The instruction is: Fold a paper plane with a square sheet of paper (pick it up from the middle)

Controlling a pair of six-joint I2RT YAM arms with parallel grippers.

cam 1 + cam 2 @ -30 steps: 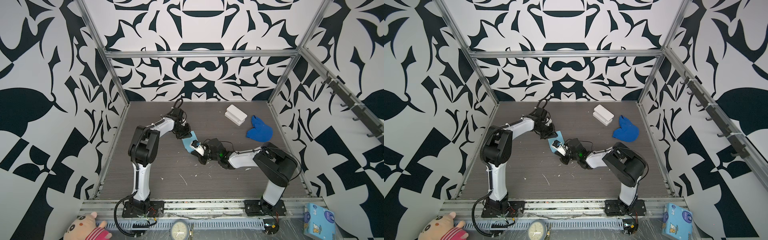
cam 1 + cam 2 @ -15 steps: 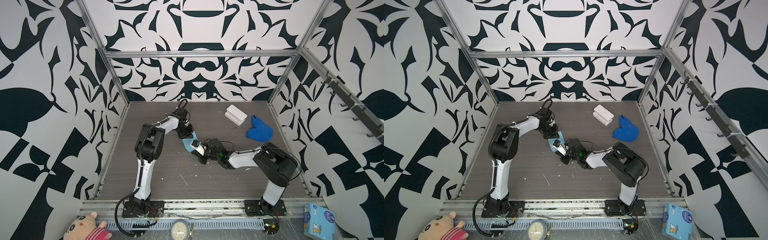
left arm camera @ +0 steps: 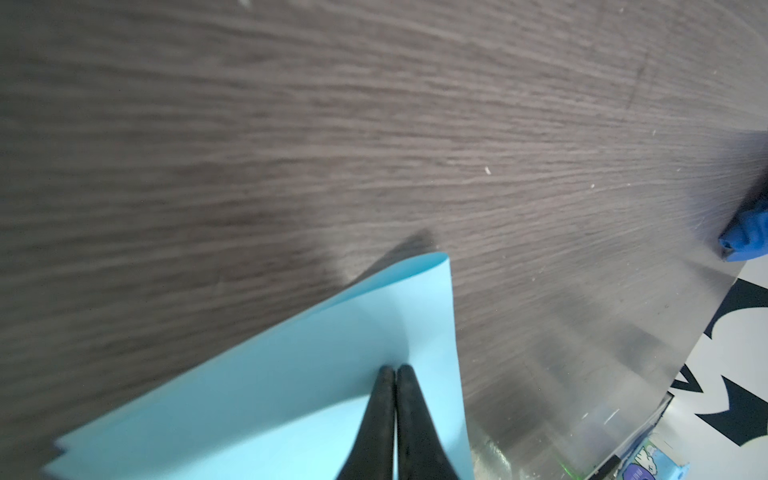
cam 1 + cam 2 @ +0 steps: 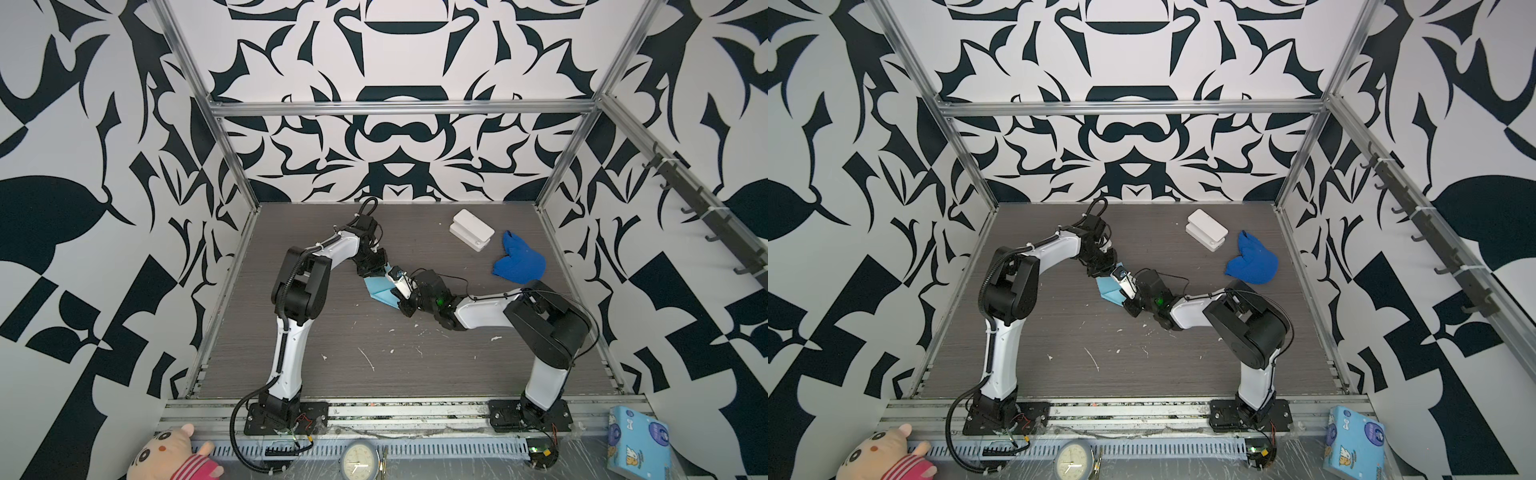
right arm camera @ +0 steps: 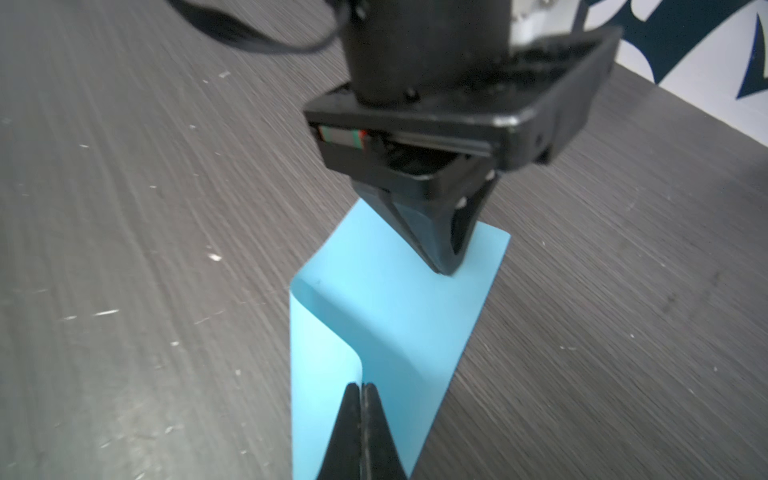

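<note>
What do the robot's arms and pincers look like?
The left arm and right arm are alike: white shells between black joints, bolted to black base plates, with black cables looped alongside. A green light glows near the right wrist. The left gripper and right gripper each have two slim black fingers tapering to points.

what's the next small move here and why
Probably press the shut right gripper down along the rounded fold to crease it: the square sheet of paper bulges up there, while the shut left gripper seems to pin its other end.
</note>
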